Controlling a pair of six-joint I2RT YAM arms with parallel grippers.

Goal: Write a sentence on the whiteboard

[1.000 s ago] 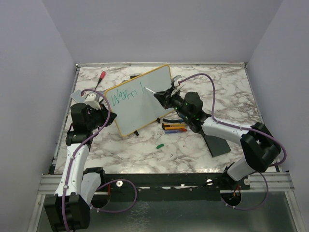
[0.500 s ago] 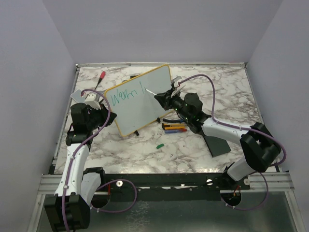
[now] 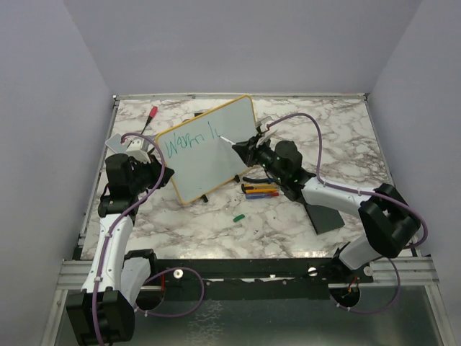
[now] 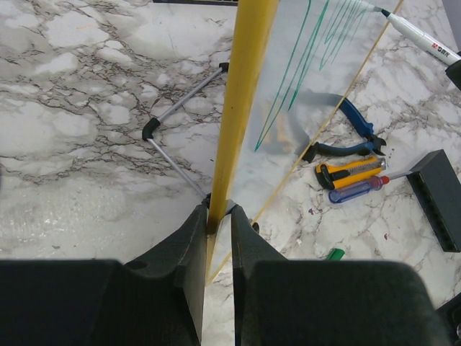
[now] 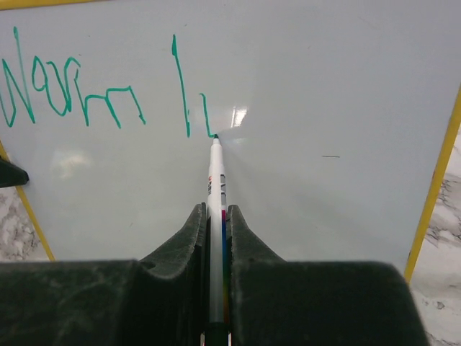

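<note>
The desk (image 3: 346, 137) has a marbled top. The whiteboard (image 3: 209, 162) stands propped upright toward the far edge, left of centre. The left tool (image 4: 218, 216) is clamped on the edge of its yellow frame. The right tool (image 5: 214, 216) is pinched on a white marker (image 5: 215, 184), whose tip touches the board face. The sentence (image 5: 72, 90) is incomplete: teal "Warm", then one tall stroke and a short one beside it. Blue-handled pliers (image 4: 353, 133), a yellow utility knife (image 4: 349, 169) and a screwdriver (image 4: 360, 189) lie by the board's right side. A green cap (image 3: 238, 216) lies closer to the near edge.
</note>
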